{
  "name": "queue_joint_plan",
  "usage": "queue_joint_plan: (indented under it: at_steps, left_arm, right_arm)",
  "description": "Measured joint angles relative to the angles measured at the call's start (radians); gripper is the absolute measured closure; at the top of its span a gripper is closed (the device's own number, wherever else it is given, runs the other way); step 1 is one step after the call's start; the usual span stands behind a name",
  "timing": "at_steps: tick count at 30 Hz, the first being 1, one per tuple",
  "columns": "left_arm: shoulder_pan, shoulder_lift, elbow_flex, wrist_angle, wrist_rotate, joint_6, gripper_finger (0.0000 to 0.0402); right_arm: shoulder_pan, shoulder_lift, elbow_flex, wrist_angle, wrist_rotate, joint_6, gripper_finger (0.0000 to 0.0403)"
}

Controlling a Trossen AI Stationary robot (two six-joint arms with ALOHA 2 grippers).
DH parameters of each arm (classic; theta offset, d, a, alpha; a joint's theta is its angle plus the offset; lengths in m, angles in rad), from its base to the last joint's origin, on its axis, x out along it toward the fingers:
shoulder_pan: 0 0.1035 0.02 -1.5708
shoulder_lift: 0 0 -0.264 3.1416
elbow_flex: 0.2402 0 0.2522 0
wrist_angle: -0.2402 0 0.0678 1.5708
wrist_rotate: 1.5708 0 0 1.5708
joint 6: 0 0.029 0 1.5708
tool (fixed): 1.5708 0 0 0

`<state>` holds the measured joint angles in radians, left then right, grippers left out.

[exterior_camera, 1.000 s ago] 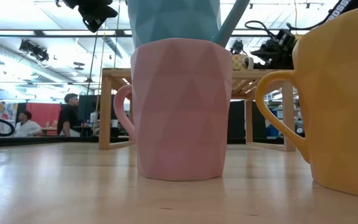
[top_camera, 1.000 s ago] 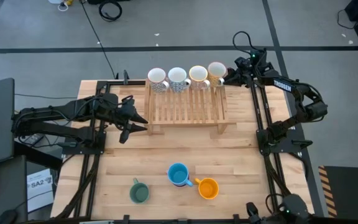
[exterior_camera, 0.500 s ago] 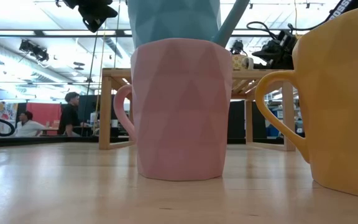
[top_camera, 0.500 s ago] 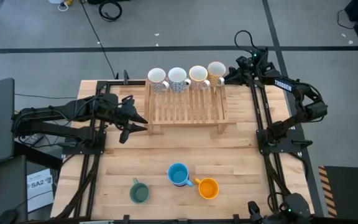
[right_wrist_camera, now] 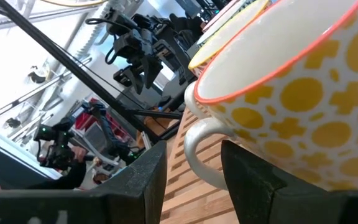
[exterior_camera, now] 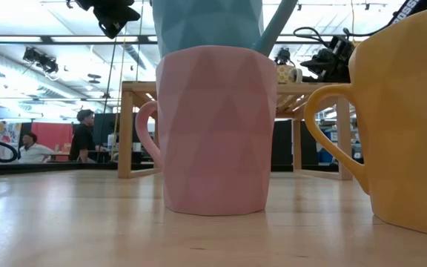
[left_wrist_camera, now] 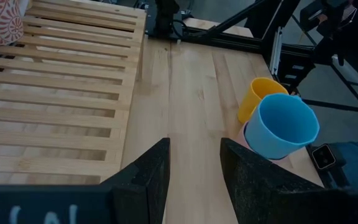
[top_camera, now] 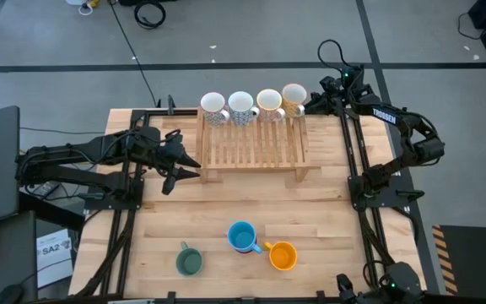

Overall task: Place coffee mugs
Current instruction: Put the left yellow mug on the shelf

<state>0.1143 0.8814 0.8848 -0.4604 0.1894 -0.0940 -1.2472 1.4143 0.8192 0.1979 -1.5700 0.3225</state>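
Observation:
Four white coffee mugs stand in a row along the far edge of a slatted wooden rack (top_camera: 253, 142). The rightmost, yellow-patterned mug (top_camera: 294, 96) has my right gripper (top_camera: 309, 105) beside it, open and level, its fingers on either side of the handle (right_wrist_camera: 199, 157). Near the table's front edge a blue mug (top_camera: 241, 236) sits stacked inside a pink mug (exterior_camera: 213, 130), with an orange mug (top_camera: 283, 255) to their right and a dark green mug (top_camera: 189, 261) to their left. My left gripper (top_camera: 194, 167) hangs open and empty by the rack's left end. My right gripper comes level from the table's right side with the yellow-patterned mug's handle (right_wrist_camera: 194, 163) between its two open fingers. Whether a finger touches the handle or the mug's wall, I cannot tell. The mug rests on the rack's far right corner.
Black frame rails (top_camera: 354, 160) run along both sides of the table. Bare wood lies between the rack and the front mugs. People sit in the room beyond the table (exterior_camera: 84, 137).

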Motion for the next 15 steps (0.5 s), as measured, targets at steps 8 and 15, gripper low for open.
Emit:
queue_joint_plan:
  at_steps: [8, 15]
  left_arm:
    - [0.0, 0.0, 0.0, 0.0, 0.0, 0.0, 0.0255]
    - [0.0, 0.0, 0.0, 0.0, 0.0, 0.0, 0.0255]
  right_arm:
    - [0.0, 0.0, 0.0, -0.111, 0.002, -0.027, 0.0245]
    - [0.0, -0.001, 0.0, -0.117, 0.064, -0.055, 0.0245]
